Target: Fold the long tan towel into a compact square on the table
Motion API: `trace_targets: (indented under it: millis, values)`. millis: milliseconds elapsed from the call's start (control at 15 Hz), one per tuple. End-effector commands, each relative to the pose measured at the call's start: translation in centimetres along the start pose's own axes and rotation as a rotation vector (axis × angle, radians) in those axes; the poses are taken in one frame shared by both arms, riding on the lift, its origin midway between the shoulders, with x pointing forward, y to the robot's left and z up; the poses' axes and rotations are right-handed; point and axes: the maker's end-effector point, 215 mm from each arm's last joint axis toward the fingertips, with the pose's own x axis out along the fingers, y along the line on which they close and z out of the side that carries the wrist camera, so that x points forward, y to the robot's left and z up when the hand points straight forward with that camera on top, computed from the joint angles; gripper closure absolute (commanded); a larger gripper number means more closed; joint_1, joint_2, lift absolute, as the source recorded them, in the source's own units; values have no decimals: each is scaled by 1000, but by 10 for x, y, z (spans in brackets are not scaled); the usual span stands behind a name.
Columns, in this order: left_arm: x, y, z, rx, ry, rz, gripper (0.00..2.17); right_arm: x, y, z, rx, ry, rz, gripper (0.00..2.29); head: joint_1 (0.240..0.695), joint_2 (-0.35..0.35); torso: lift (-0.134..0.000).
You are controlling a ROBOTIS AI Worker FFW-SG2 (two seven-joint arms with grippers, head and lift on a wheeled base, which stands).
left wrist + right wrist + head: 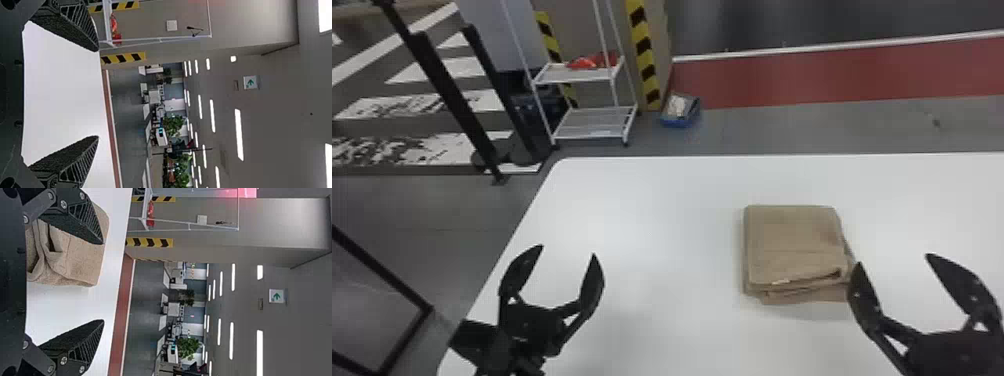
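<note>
Right gripper, fingers wide apart and empty, is at the near right corner of the towel; whether they touch, I can't tell. Left gripper is open and empty too, well apart from it. The towel lies flat on the table, already a thick, squarish pad. Folding looks essentially done, with perhaps only the lower layers poking out at the near and right sides to tidy. Layered edges face the robot; any long axis, barely there, seems to run away from it.
</note>
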Motion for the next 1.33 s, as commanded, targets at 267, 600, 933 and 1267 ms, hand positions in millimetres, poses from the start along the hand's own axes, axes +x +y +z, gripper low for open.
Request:
trace_targets:
  millis: [267, 600, 933, 1267]
  values:
    - [-1, -7, -2, 1, 14, -11, 83, 1, -1, -4, 12, 5, -2, 201, 695, 230, -112]
    - [-6, -9, -2, 2, 21, -16, 83, -5, 0, -4, 14, 6, -2, 201, 695, 227, -112]
    - [-10, -10, -3, 3, 26, -19, 83, -7, 1, -3, 15, 4, -1, 201, 695, 228, -112]
    - [-11, -10, -5, 0, 30, -19, 83, -7, 1, -2, 28, 1, -3, 201, 695, 230, -112]
